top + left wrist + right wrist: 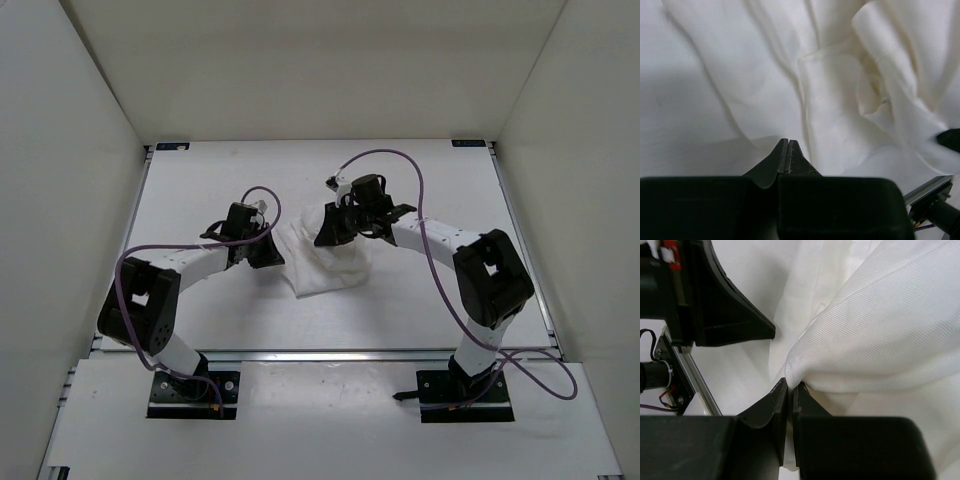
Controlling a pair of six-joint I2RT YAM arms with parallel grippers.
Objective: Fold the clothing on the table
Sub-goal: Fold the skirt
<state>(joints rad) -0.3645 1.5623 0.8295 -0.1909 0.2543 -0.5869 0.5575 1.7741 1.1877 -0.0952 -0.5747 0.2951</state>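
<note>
L gripper (788, 145) jaws shut, arm bent inward | R gripper (790, 387) clamped on clothing (880, 330), arm bent inward

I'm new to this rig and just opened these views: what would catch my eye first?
The wrinkled white clothing lies bunched in the middle of the table. The right gripper is shut on a fold of it. The left gripper, at its left side, is shut too, though whether it pinches cloth is unclear.

It looks like a robot lab: a left arm (150, 300) and a right arm (490, 280) bolted to a white bench (400, 320), white walls (60, 200) all around.
</note>
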